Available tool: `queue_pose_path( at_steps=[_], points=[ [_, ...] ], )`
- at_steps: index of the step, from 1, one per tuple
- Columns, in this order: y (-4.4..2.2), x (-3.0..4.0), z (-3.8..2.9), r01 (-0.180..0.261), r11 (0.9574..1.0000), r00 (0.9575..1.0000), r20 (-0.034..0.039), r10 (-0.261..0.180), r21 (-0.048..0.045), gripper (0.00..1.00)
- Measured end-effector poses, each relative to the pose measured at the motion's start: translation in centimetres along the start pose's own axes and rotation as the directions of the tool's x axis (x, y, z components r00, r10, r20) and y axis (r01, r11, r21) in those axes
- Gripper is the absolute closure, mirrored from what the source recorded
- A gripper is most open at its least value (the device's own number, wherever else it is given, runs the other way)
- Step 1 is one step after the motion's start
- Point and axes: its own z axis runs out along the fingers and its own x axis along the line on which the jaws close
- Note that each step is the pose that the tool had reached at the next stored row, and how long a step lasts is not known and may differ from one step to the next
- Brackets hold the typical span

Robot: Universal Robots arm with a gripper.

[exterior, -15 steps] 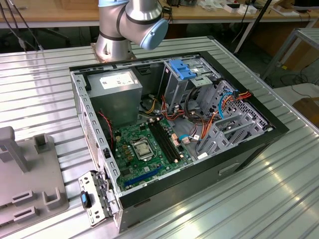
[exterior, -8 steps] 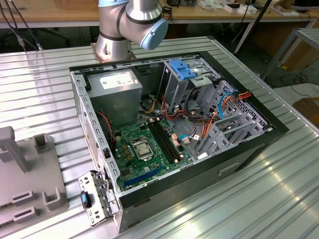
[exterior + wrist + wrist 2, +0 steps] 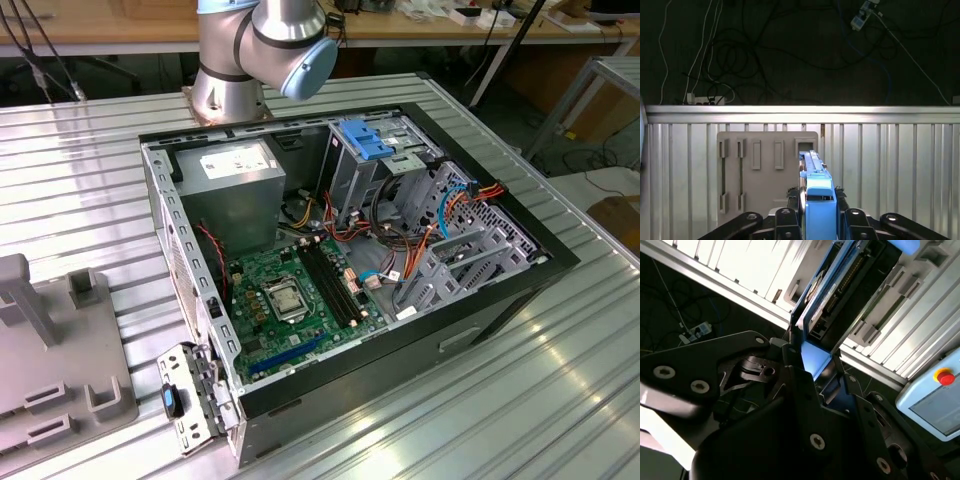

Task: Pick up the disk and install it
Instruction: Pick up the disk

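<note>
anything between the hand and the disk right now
Nothing visible. In both wrist views the hand is closed directly on the blue carrier end of the disk, with no gap or object between them.

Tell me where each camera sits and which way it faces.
Exterior view: off the arm, above the table, looking down into the open computer case; the arm shows.
First wrist view: on the wrist, facing the grey holder plate past the hand.
Second wrist view: on the wrist, looking along the hand at the disk.
Both wrist views share the hand shut on the disk.
</note>
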Motion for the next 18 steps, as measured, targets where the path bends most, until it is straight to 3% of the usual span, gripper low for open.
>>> queue_pose_path(
  at_steps=[10,14,18],
  points=[
    [-0.01,-0.04,-2.38,0.000,1.0000,1.0000,0.0001,0.000,0.0000,0.63],
    [-0.01,-0.06,-4.15,0.000,1.0000,1.0000,-0.0001,0.000,-0.0002,0.63],
    [-0.01,-0.08,-5.29,0.000,1.0000,1.0000,0.0000,0.000,-0.0001,0.63]
  ],
)
